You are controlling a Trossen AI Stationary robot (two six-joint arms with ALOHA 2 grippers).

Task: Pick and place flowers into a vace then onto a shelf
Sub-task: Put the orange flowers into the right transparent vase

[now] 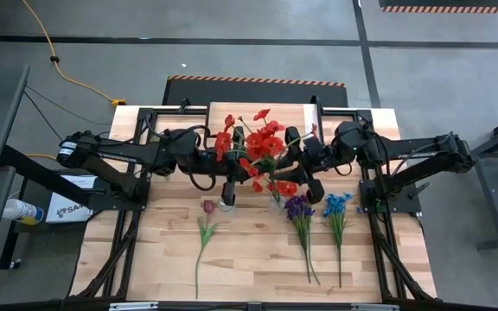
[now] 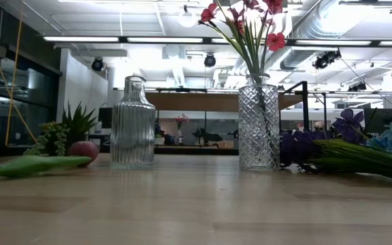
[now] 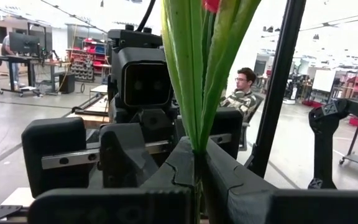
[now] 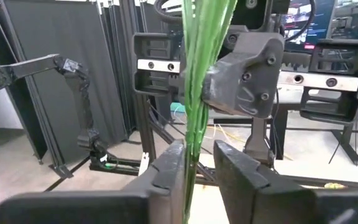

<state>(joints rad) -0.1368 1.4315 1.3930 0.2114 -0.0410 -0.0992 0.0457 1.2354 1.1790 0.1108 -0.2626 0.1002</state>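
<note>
A bunch of red flowers (image 1: 262,142) stands upright with its stems in a diamond-cut glass vase (image 2: 258,122), which rests on the table. My left gripper (image 3: 196,163) is shut on the green stems of another bunch above the vase; it also shows in the right wrist view (image 4: 238,78). My right gripper (image 4: 199,169) is open, with one finger on either side of the same stems, coming from the table's right (image 1: 299,162). A ribbed glass bottle (image 2: 133,122) stands empty to the left of the vase. The shelf (image 1: 223,111) stands at the table's far edge. My left gripper pinches the bunched green stems (image 3: 194,134) between its two fingers, below the blooms and above the vase's mouth. The fingers come level from the table's left and lie across the stems. The stems stand upright, with their lower ends free in the air.
A single dark red bud on a long stem (image 1: 206,226), a purple flower (image 1: 299,214) and a blue flower (image 1: 337,209) lie on the table's near half. A small green spiky plant (image 2: 77,124) shows at the left in the low view. A seated person (image 3: 244,87) is beyond the table.
</note>
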